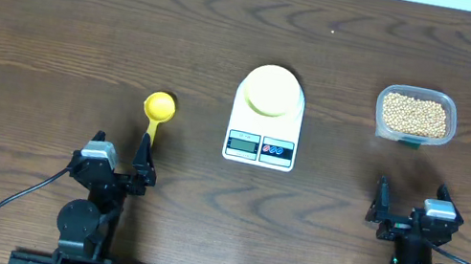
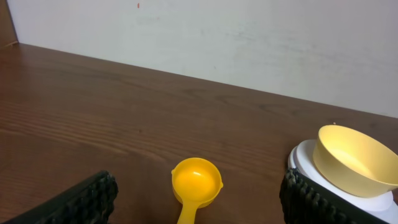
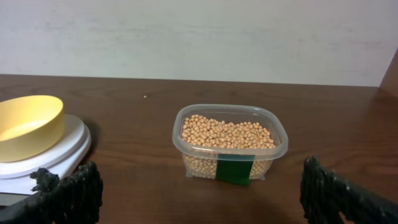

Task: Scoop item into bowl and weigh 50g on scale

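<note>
Ahead of right gripper (image 3: pixel 200 196), beans (image 3: pixel 227 133)

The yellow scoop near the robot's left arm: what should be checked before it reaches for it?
1. The left gripper is open: ok.
2. The scoop lies free, handle pointing toward that gripper: ok.
3. The scoop is empty: ok.
4. The bowl sits on the scale and is empty: ok.
5. The display reads zero: cannot tell, digits too small.
6. The tub is uncovered with beans reachable, and the right gripper is open and apart from it: ok.
</note>
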